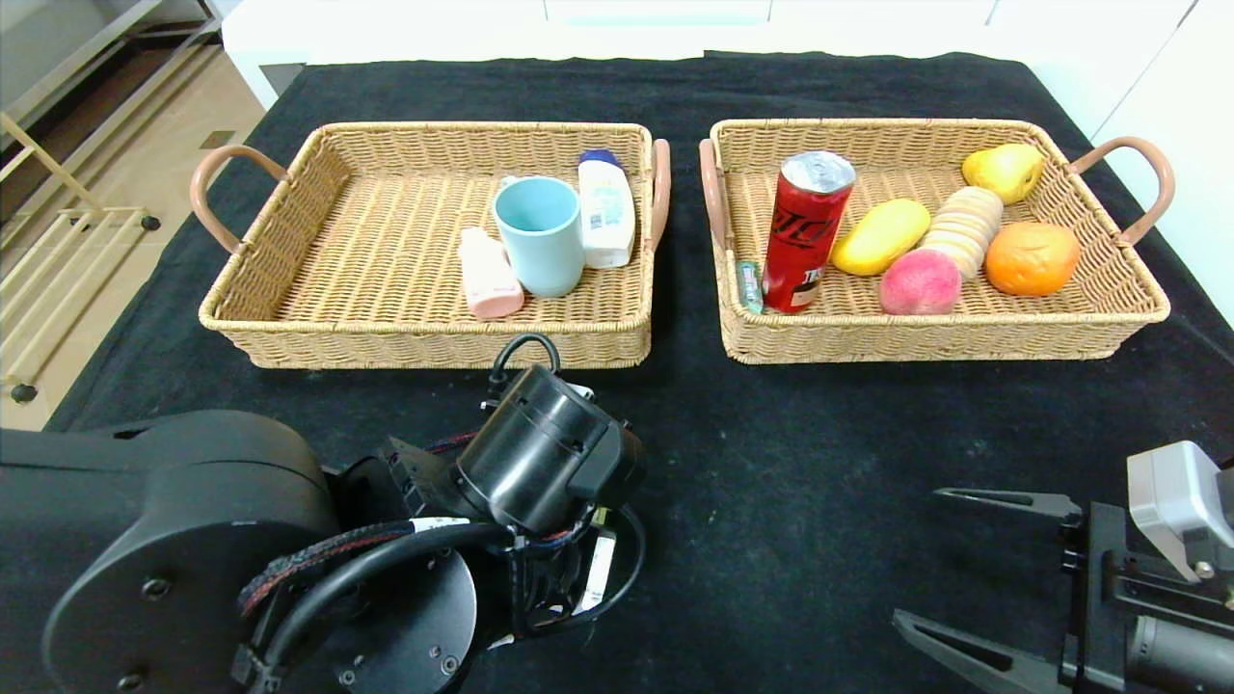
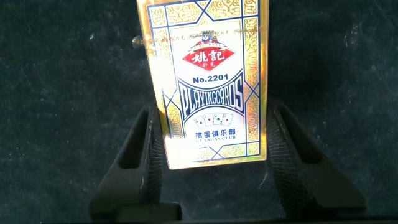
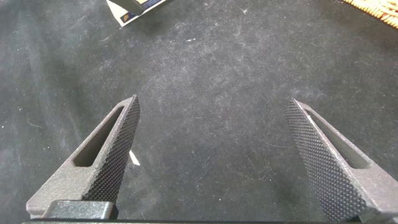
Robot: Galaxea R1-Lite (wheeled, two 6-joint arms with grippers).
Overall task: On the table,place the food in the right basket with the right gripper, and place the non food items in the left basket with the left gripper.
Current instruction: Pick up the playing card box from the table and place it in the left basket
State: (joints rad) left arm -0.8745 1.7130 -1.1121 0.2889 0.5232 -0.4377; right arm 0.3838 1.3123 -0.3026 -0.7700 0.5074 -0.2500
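- Two wicker baskets sit side by side on the black table (image 1: 771, 463); places below are given from the left basket (image 1: 386, 318).
- Right basket (image 1: 964, 333), just beside the left basket on its right, holds a red drink can (image 1: 805, 231) standing upright, a yellow mango (image 1: 879, 236), a pink peach (image 1: 921, 282), a stack of round biscuits (image 1: 962, 229), an orange (image 1: 1032, 257), a yellow pear (image 1: 1003, 171) and a small green tube (image 1: 749, 286) along its near-left wall.
- Left basket holds a light blue cup (image 1: 540, 234) upright, a white bottle (image 1: 605, 207) lying beside it and a pink bottle (image 1: 489, 273) lying on its other side.
- Left gripper (image 2: 211, 146) is low over the table in front of the left basket, its two black fingers (image 2: 149, 149) closed against the long sides of the playing card box (image 2: 210, 81).
- Playing card box is gold-edged with blue ornament, a red diamond emblem, "No.2201" and "PLAYINGCARDS" printed on its face; it lies flat on the black cloth, in front of the left basket.
- Right gripper (image 3: 214, 155) hangs over bare table well to the right of the left basket, near the table's front, jaws spread wide with nothing between them.
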